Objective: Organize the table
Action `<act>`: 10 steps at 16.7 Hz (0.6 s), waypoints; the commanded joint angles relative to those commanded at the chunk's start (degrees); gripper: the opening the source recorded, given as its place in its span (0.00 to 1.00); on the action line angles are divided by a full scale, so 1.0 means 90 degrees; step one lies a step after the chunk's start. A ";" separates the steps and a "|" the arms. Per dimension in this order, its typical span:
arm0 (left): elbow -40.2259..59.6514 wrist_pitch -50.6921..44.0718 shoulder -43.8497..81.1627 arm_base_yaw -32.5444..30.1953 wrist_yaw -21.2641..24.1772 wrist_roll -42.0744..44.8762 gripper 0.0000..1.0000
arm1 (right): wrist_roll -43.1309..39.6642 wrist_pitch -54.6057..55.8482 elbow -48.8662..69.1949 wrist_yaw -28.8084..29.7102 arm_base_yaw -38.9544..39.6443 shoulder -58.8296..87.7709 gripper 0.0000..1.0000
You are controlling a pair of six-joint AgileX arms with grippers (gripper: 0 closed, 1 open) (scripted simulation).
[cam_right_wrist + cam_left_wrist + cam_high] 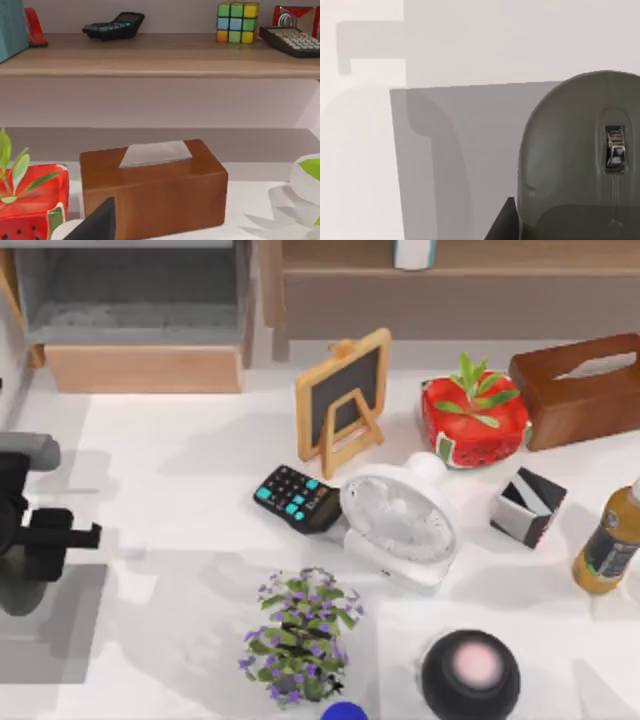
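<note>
L gripper [85, 535] sits at the table's [170, 470] left edge, over a grey mouse [580, 155]; finger state: cannot tell. Ahead to its right, well apart: calculator [295, 498], fan [400, 525], chalkboard easel [343, 400], purple plant [298, 635].

Risk: a reach w/ the mouse aboard into that cluster may clip the plant or easel, tipping either. R arm faces tissue box [152, 187], strawberry pot [30, 200] beside it; shelf [160, 55] behind.
</note>
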 joint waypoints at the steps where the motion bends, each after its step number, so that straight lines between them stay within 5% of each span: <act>1: -0.0117 -0.0004 0.0051 0.0036 -0.0013 -0.0043 0.00 | 0.0000 0.0000 0.0000 0.0000 0.0000 0.0000 1.00; 8: -0.0357 -0.0029 0.0217 0.0086 -0.0029 -0.0103 0.00 | 0.0000 0.0000 0.0000 0.0000 0.0000 0.0000 1.00; 10: -0.0357 -0.0029 0.0217 0.0086 -0.0029 -0.0103 0.15 | 0.0000 0.0000 0.0000 0.0000 0.0000 0.0000 1.00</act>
